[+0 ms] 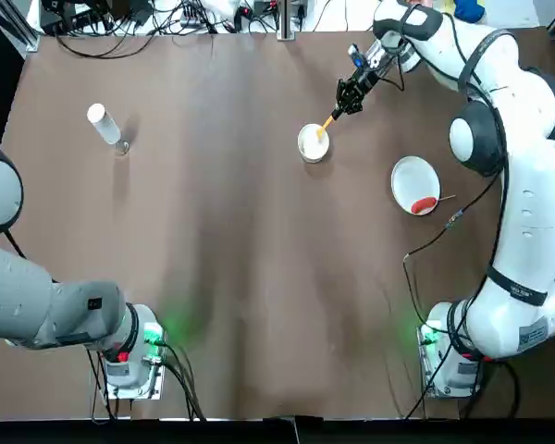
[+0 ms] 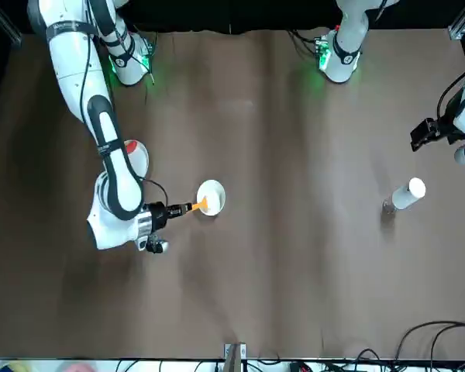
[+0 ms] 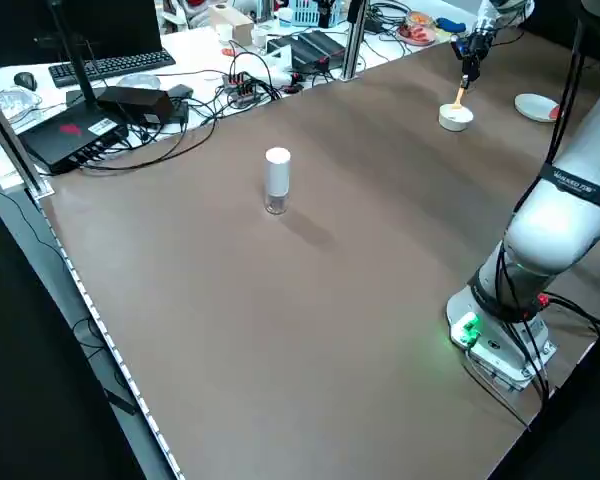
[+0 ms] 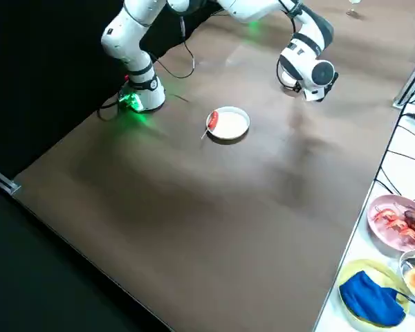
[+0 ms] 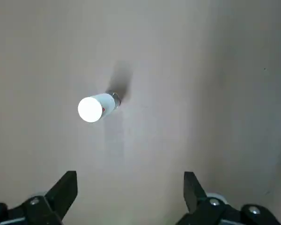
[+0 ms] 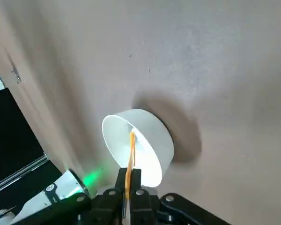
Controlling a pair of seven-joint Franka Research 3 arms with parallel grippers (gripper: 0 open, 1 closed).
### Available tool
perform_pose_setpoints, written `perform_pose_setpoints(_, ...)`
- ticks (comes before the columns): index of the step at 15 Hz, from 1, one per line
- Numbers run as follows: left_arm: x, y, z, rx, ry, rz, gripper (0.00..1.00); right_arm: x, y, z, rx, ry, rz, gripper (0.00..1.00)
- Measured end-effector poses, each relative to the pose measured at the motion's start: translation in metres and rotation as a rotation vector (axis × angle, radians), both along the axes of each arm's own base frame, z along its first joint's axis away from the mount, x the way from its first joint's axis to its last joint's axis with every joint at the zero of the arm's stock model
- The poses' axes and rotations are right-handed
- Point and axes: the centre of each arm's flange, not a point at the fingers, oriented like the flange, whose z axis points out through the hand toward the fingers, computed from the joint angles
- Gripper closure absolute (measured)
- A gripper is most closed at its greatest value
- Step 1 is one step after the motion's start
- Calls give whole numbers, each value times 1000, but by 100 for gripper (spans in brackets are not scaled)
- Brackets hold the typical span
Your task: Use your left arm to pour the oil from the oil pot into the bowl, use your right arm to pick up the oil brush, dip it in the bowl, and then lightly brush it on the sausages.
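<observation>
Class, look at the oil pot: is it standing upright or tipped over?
Upright: in the left side view, the oil pot stands on its clear base, white cap on top.

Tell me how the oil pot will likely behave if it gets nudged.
The oil pot stands upright, tall and slim on a narrow base, so a sideways push would probably tip it. Its round body suggests it could roll once down. The tall white cap over a short clear bottom may make it somewhat top-heavy, though its weight can't be seen.
</observation>
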Motion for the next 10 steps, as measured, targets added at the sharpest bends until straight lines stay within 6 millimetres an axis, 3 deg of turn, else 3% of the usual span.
perform_pose_setpoints(3,0,-1,0,0,0,-2,0,-4,11,-6,-8,-1,8,90)
perform_pose_setpoints(4,0,-1,0,0,0,-1,0,-4,11,-6,-9,-1,7,78)
perform_pose_setpoints(5,0,-1,0,0,0,-1,0,-4,9,-7,-10,-1,5,73)
perform_pose_setpoints(6,0,-1,0,0,0,-1,0,-3,7,-7,-11,0,3,59)
perform_pose_setpoints(8,0,-1,0,0,0,-1,0,-1,2,-7,-12,0,-5,55)
perform_pose_setpoints(10,0,0,0,0,0,0,0,1,-6,-6,-12,2,-14,41)
